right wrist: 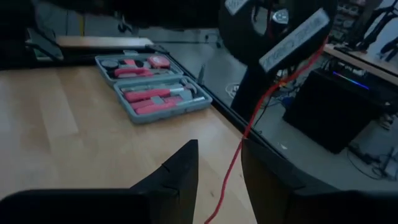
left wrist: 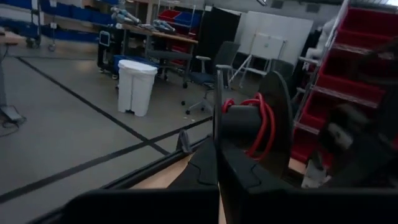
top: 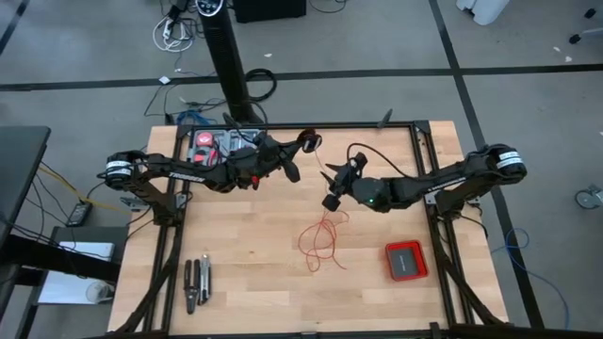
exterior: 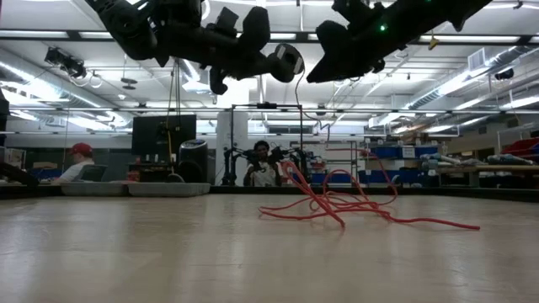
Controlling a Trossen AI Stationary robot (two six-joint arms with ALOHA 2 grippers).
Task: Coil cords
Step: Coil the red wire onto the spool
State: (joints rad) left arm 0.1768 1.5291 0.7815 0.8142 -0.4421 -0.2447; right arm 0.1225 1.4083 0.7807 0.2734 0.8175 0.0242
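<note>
From my seat the biggest thing in play is the wooden table (top: pixel 254 282), bare pale planks that look smooth enough for a thin wire to slide on freely. Beyond it the low view shows a wide workshop with shelving and seated people well back; nothing there crowds the arms.

On the table sit a grey tool case (right wrist: pixel 152 93) at the far edge, a flat red box (top: pixel 406 260) near my right side, and some pliers (top: pixel 197 283) near the front left.

Both arms hang above the middle. My left gripper (left wrist: pixel 217 168) is clamped on a small black spool (left wrist: pixel 249 121) with a few red turns already wound on it. My right gripper (right wrist: pixel 219 163) has its fingers apart, with the red wire (top: pixel 322 237) running between them; I cannot tell whether either finger actually touches it.

The wire climbs from loose squiggly loops on the planks, below the right gripper, up toward the spool. I judge it very light, limp and springy in its curls, so it will snag on itself and drag rather than lift cleanly. The best place to take it is the taut single strand just below the spool, pinched lightly so it feeds through; gripping the tangle would likely tighten it.
</note>
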